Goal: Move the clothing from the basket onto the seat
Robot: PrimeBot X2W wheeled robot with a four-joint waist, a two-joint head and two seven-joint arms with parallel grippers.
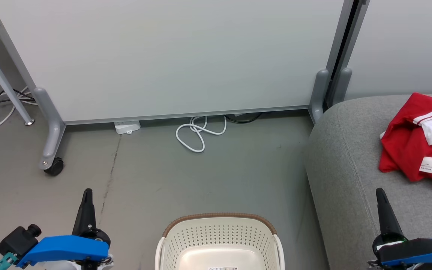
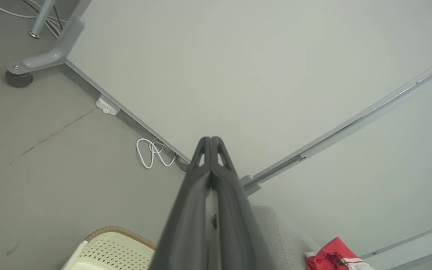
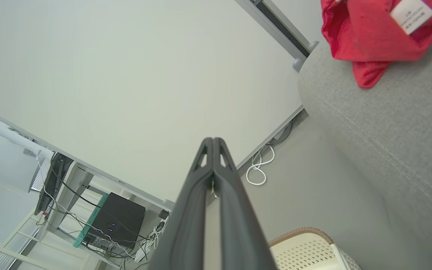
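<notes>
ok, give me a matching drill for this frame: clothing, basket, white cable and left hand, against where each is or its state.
Things:
1. clothing
2. basket
3. white cable
4. left hand

Places or states:
a. shut, holding nothing
b. on the floor at the bottom edge of the white panel
c. heaped on the grey seat
d. on the floor at the head view's bottom edge

Pairs: 1-c; 2-d; 3-b; 4-a

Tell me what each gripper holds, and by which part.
Nothing. The left gripper and right gripper are shut and empty; the clothing lies on the seat.
</notes>
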